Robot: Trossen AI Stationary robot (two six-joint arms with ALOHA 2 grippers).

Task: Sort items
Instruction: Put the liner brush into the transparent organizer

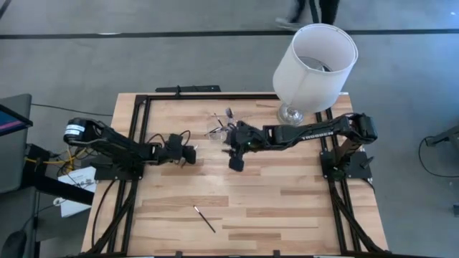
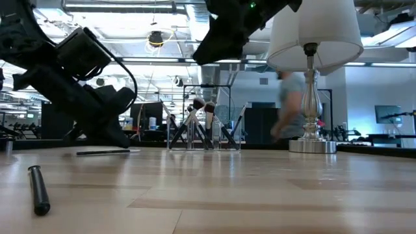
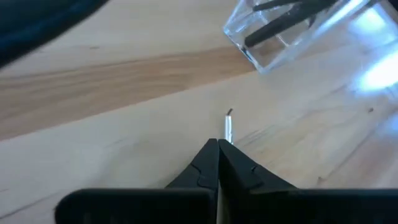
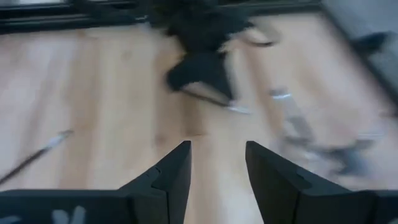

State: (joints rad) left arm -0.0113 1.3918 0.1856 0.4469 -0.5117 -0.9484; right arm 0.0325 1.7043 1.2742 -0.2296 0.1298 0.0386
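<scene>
And there was the left claw [image 3: 219, 163], clenched tight down at the counter [image 1: 287, 208], its two dark fingers pressed together above a slim makeup brush [image 3: 227, 129]! Only the silvery ferrule and a tiny dark tip poked out past the fingertips, lying on the pale wood. From above, that left claw [image 1: 188, 155] sat on the counter's left half, just short of the clear plastic container [image 1: 217, 127].

Over to the right claw [image 4: 216, 167]: fingers apart, nothing between them, hanging above the wood. The overhead view had the right claw [image 1: 236, 162] near the counter's middle, just beside the container and close to its partner.

The container was a small see-through box with glossy walls, and several thin black handles leaned inside it [image 3: 283, 25]. At table level, the brushes standing in it [image 2: 198, 120] crossed each other at angles, fluffy heads up top.

One more brush lay loose. This slim brush [image 1: 204, 218] rested diagonally near the front edge, well apart from both arms. In the low view its black handle end [image 2: 38, 189] lay close to the camera, smooth and round.

The counter itself was light butcher-block planking with a black frame. At the far right corner stood a lamp [image 1: 315, 64], broad white shade on a shiny metal base [image 2: 312, 146].
</scene>
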